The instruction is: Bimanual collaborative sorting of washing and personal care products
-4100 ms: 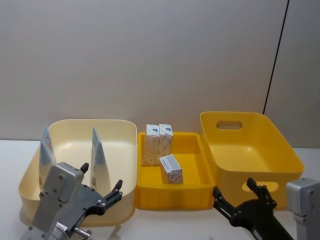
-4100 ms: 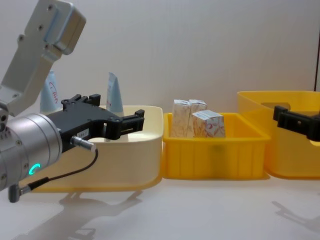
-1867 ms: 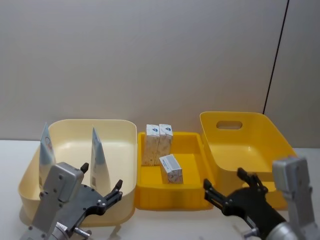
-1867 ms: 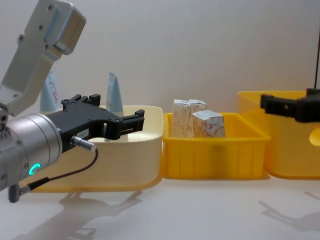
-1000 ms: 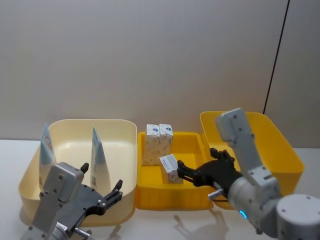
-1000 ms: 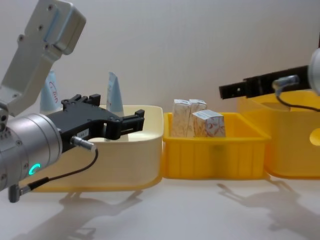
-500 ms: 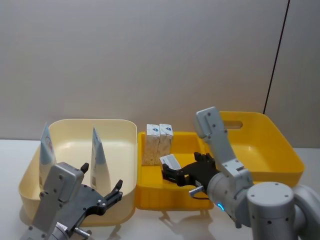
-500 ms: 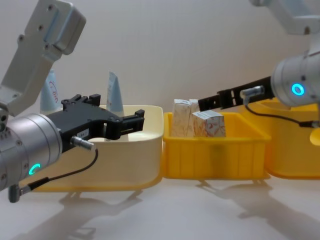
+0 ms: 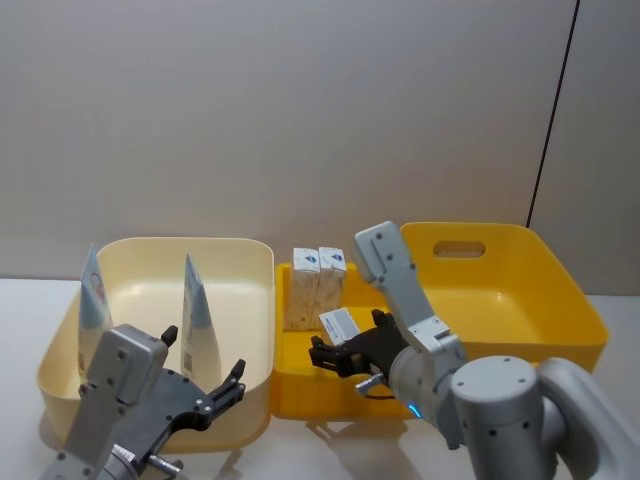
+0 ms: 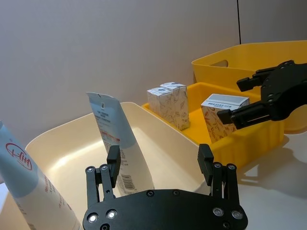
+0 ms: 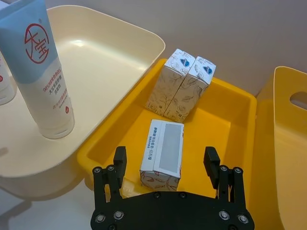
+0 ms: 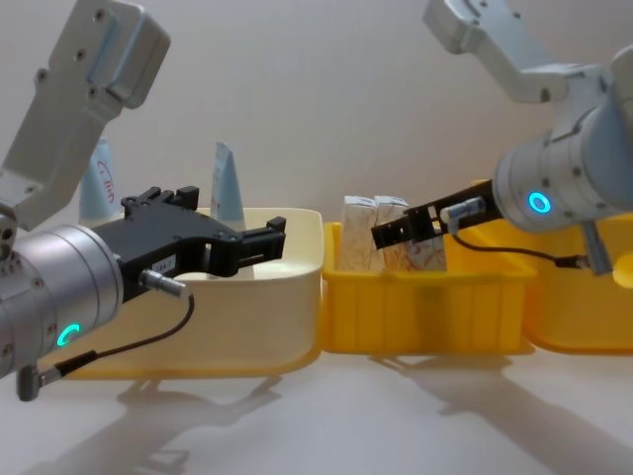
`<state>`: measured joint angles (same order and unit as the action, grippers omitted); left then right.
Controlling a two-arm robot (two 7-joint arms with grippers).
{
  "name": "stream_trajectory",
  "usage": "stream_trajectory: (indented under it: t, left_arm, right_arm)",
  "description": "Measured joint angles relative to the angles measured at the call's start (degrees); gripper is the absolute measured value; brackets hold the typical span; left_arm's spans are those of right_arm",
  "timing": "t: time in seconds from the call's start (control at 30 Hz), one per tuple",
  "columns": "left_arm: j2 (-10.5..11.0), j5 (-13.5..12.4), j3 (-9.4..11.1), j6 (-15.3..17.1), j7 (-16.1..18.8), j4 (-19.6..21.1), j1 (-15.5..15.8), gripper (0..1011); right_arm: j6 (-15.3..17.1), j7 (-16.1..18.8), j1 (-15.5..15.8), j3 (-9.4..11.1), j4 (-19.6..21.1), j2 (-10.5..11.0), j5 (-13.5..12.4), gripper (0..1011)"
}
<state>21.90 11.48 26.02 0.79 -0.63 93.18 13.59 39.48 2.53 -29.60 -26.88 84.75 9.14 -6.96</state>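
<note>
The right end effector (image 11: 165,155) is held open, the lying carton (image 9: 340,323) just ahead; the left end effector (image 10: 159,153) is held open, a tube (image 10: 120,139) just ahead.

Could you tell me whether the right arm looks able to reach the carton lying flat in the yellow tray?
Probably yes: the right gripper hangs open close by the lying carton, nothing between them; the two upright cartons stand apart behind it. The left gripper sits idle by the cream bin.
</note>
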Motion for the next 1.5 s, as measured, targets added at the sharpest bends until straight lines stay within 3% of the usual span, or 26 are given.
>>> stream_trajectory:
  t: [0.6, 0.73, 1.27, 1.5]
  left_arm:
    - [0.0, 0.0, 0.0, 0.0, 0.0, 0.0, 0.0, 1003]
    - [0.0, 0.0, 0.0, 0.0, 0.0, 0.0, 0.0, 1003]
    - [0.0, 0.0, 0.0, 0.0, 0.0, 0.0, 0.0, 1003]
    - [0.0, 0.0, 0.0, 0.0, 0.0, 0.0, 0.0, 1004]
  right_arm:
    - [-0.4, -0.2, -2.4, -0.8, -5.8, -2.0, 1.7, 993]
    - [-0.4, -0.3, -2.6, -0.8, -6.3, -2.2, 1.8, 915]
    - [-0.5, -0.4, -2.9, -0.8, -7.4, -2.6, 2.1, 415]
    - [-0.5, -0.5, -3.0, -0.8, -7.6, -2.6, 2.2, 399]
